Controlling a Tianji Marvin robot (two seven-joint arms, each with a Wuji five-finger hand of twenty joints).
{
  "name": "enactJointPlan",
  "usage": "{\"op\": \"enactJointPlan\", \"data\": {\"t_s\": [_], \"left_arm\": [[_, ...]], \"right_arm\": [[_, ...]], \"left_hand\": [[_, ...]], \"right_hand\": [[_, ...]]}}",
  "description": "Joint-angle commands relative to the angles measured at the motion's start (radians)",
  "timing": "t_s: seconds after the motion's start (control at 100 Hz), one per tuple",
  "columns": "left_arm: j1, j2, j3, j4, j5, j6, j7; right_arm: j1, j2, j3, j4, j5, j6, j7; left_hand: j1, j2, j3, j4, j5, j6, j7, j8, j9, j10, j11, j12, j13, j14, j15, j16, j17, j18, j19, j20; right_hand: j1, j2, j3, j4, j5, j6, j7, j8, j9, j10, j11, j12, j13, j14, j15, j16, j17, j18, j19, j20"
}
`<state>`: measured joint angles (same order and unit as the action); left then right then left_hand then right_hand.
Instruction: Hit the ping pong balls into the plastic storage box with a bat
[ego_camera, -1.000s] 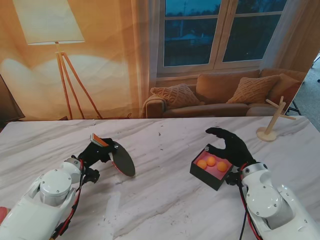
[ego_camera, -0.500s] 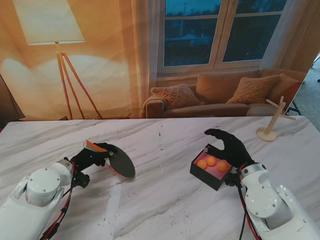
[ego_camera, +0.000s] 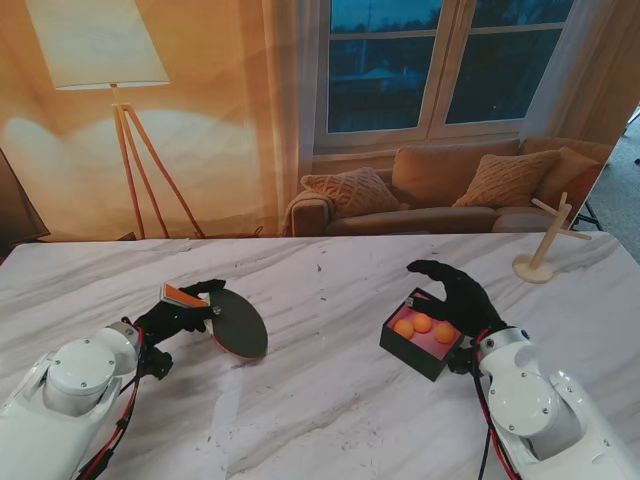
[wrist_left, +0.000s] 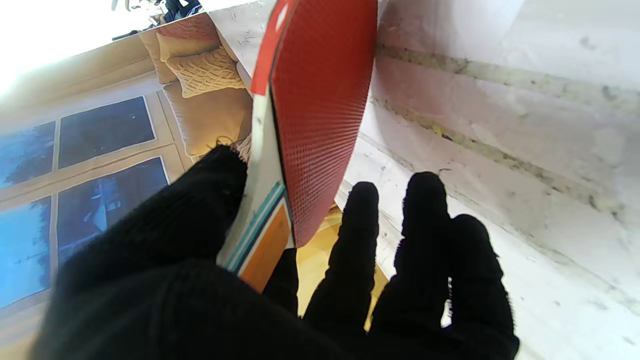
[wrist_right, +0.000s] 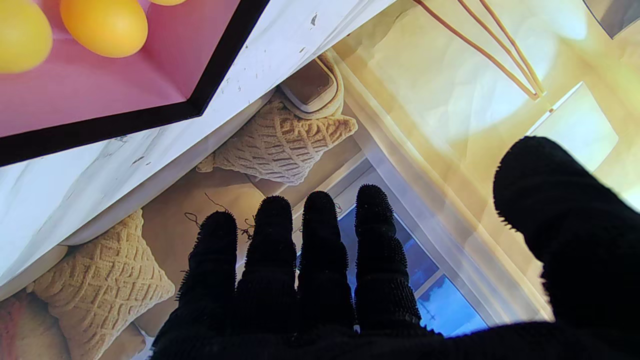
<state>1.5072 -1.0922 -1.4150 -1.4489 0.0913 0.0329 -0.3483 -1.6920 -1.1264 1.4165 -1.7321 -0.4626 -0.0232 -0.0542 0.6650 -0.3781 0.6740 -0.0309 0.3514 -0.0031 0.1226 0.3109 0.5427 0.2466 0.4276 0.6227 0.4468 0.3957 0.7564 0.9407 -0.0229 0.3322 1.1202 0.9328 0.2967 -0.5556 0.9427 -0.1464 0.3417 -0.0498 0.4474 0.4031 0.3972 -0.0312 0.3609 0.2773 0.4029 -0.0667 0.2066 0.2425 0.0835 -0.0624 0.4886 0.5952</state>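
My left hand (ego_camera: 180, 310) is opening around the orange handle of a ping pong bat (ego_camera: 238, 325). The bat's dark blade points right and its lower edge is near the table. In the left wrist view the bat (wrist_left: 320, 100) shows its red rubber face, the thumb on one side of the handle and the fingers (wrist_left: 425, 235) stretched along the other. A black storage box (ego_camera: 432, 362) with a pink inside holds three orange balls (ego_camera: 422, 323). My right hand (ego_camera: 455, 295) is open, fingers spread, hovering over the box's far side. The right wrist view shows the box (wrist_right: 100, 85) and two balls (wrist_right: 102, 22).
A small wooden stand (ego_camera: 540, 250) rises at the far right of the white marble table (ego_camera: 320, 400). A printed living-room backdrop (ego_camera: 200, 150) closes off the table's far edge.
My left arm has pulled back toward the left, carrying the bat a little left, with the handle lower. The right hand and the box have barely moved.
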Motion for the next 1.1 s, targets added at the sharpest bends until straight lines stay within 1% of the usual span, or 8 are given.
{"op": "enactJointPlan", "data": {"t_s": [0.0, 0.22, 0.42, 0.54, 0.69, 0.75, 0.95, 1.09], "left_arm": [[0.007, 0.009, -0.007, 0.007, 0.015, -0.01, -0.01], [0.016, 0.001, -0.015, -0.003, 0.031, 0.014, 0.029], [0.027, -0.011, -0.021, -0.022, 0.062, 0.078, 0.092], [0.034, -0.015, -0.027, -0.027, 0.08, 0.098, 0.119], [0.042, -0.015, -0.034, -0.034, 0.113, 0.105, 0.134], [0.044, -0.015, -0.037, -0.034, 0.127, 0.1, 0.14], [0.064, -0.005, -0.051, -0.055, 0.162, 0.116, 0.117], [0.078, -0.001, -0.057, -0.067, 0.176, 0.134, 0.101]], "right_arm": [[-0.001, -0.001, -0.003, -0.001, -0.001, 0.01, 0.015], [0.0, -0.001, -0.006, -0.001, 0.002, 0.014, 0.017], [0.001, -0.001, -0.009, -0.002, 0.004, 0.018, 0.019], [0.002, -0.001, -0.011, -0.002, 0.005, 0.02, 0.022], [0.003, -0.001, -0.014, -0.002, 0.007, 0.023, 0.025], [0.004, -0.001, -0.015, -0.002, 0.007, 0.024, 0.026], [0.005, 0.0, -0.017, -0.001, 0.006, 0.025, 0.026], [0.005, -0.001, -0.017, -0.001, 0.006, 0.025, 0.025]], "left_hand": [[0.065, -0.01, 0.061, 0.006, -0.083, 0.005, -0.032, -0.018, -0.044, -0.041, -0.008, -0.026, -0.022, -0.038, -0.01, -0.014, -0.023, -0.069, -0.042, -0.027], [0.032, -0.02, -0.032, -0.015, -0.187, 0.179, -0.081, -0.027, -0.03, -0.072, 0.04, -0.018, 0.009, -0.021, 0.021, 0.0, 0.015, -0.063, 0.009, 0.001], [0.025, 0.042, -0.117, -0.015, -0.005, 0.347, -0.019, 0.008, 0.108, 0.0, 0.18, 0.055, 0.119, 0.038, 0.159, 0.026, 0.111, -0.034, 0.176, 0.052], [0.049, 0.079, -0.162, -0.011, 0.175, 0.315, 0.116, 0.096, 0.209, 0.05, 0.244, 0.082, 0.206, 0.078, 0.26, 0.026, 0.195, 0.006, 0.222, 0.12], [0.078, 0.109, -0.175, -0.009, 0.281, 0.266, 0.392, 0.244, 0.319, 0.078, 0.304, 0.094, 0.308, 0.106, 0.355, 0.018, 0.292, 0.052, 0.272, 0.176], [0.092, 0.086, -0.185, -0.03, 0.305, 0.245, 0.463, 0.275, 0.332, 0.08, 0.309, 0.094, 0.321, 0.109, 0.369, 0.015, 0.307, 0.06, 0.279, 0.183], [0.049, 0.119, -0.307, -0.013, 0.295, 0.216, 0.441, 0.216, 0.159, 0.08, 0.157, 0.053, 0.138, 0.1, 0.227, -0.001, 0.139, 0.025, 0.18, 0.121], [0.085, 0.189, -0.461, 0.002, 0.363, 0.218, 0.421, 0.22, 0.053, 0.077, 0.069, 0.029, 0.031, 0.097, 0.113, -0.009, 0.056, 0.02, 0.147, 0.052]], "right_hand": [[-0.041, 0.021, 0.003, 0.052, -0.014, 0.001, 0.006, -0.009, -0.048, -0.021, 0.003, -0.014, -0.029, -0.013, 0.01, -0.011, 0.002, -0.011, 0.005, 0.015], [-0.041, 0.022, 0.004, 0.052, -0.013, 0.002, 0.008, -0.008, -0.048, -0.021, 0.005, -0.014, -0.029, -0.014, 0.011, -0.01, 0.003, -0.009, 0.006, 0.017], [-0.042, 0.024, 0.004, 0.052, -0.011, 0.003, 0.009, -0.008, -0.046, -0.021, 0.008, -0.012, -0.029, -0.014, 0.011, -0.009, 0.004, -0.009, 0.007, 0.018], [-0.042, 0.025, 0.005, 0.052, -0.009, 0.002, 0.01, -0.008, -0.045, -0.021, 0.009, -0.011, -0.03, -0.014, 0.012, -0.008, 0.005, -0.009, 0.008, 0.019], [-0.042, 0.026, 0.003, 0.052, -0.006, 0.004, 0.013, -0.007, -0.045, -0.02, 0.01, -0.01, -0.03, -0.012, 0.013, -0.008, 0.005, -0.009, 0.009, 0.021], [-0.042, 0.026, 0.003, 0.052, -0.005, 0.004, 0.014, -0.006, -0.045, -0.02, 0.011, -0.01, -0.03, -0.012, 0.014, -0.007, 0.006, -0.008, 0.009, 0.021], [-0.043, 0.027, 0.003, 0.053, -0.004, 0.004, 0.015, -0.005, -0.045, -0.018, 0.012, -0.008, -0.03, -0.012, 0.015, -0.006, 0.006, -0.007, 0.011, 0.023], [-0.043, 0.028, 0.003, 0.053, -0.004, 0.006, 0.016, -0.005, -0.045, -0.018, 0.013, -0.007, -0.03, -0.011, 0.016, -0.005, 0.007, -0.007, 0.012, 0.024]]}}
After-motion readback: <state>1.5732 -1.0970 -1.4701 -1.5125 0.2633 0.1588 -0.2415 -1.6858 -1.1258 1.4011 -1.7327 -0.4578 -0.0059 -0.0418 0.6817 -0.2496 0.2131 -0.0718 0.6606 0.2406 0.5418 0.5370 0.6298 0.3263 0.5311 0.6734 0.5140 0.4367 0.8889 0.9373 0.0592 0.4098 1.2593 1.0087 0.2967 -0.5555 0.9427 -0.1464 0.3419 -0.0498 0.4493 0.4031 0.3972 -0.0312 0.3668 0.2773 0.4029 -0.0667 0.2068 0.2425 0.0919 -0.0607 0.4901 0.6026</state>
